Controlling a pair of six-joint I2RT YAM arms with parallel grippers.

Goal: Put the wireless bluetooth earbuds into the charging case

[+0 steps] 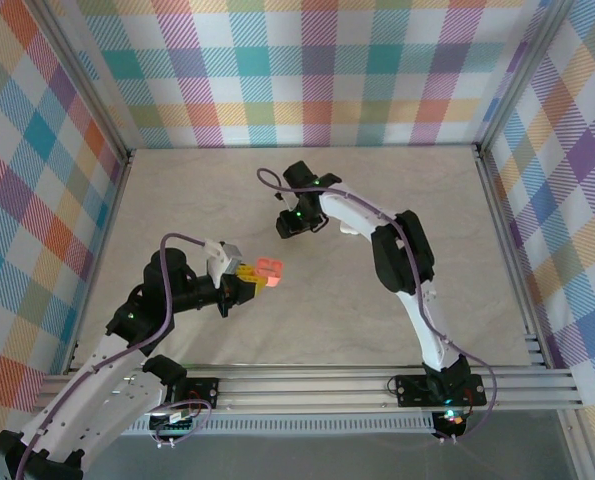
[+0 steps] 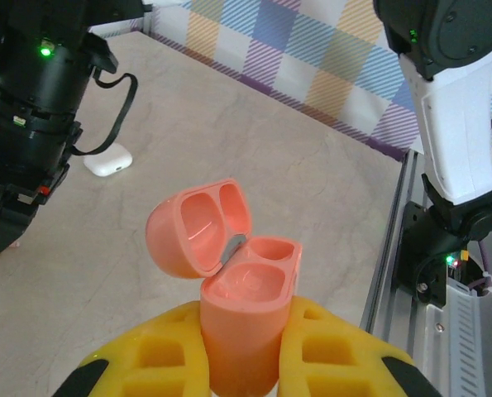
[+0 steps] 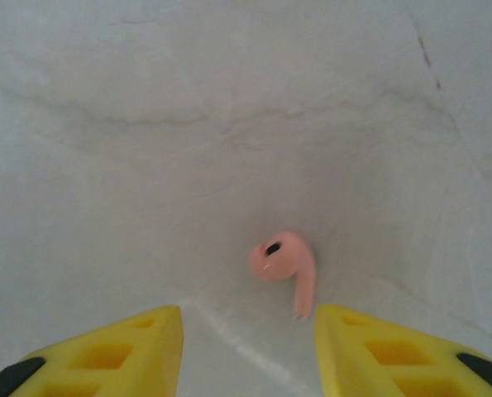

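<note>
Left gripper clamps open pink case; right gripper, spread, faces pink earbud.

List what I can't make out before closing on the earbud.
Right wrist view: earbud's underside, lying against the table.
Top view: earbud hidden under right gripper; case wells too small.
Left wrist view: case's lower sides covered by left gripper.

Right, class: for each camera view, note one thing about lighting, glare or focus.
Top view: even, soft light on the table, the pink case bright, nearly overexposed. Left wrist view: the case is sharp, glossy highlights in its open lid; the yellow fingers gripping it look slightly soft. Right wrist view: hazy and washed out, yet the pink earbud reads clearly.
</note>
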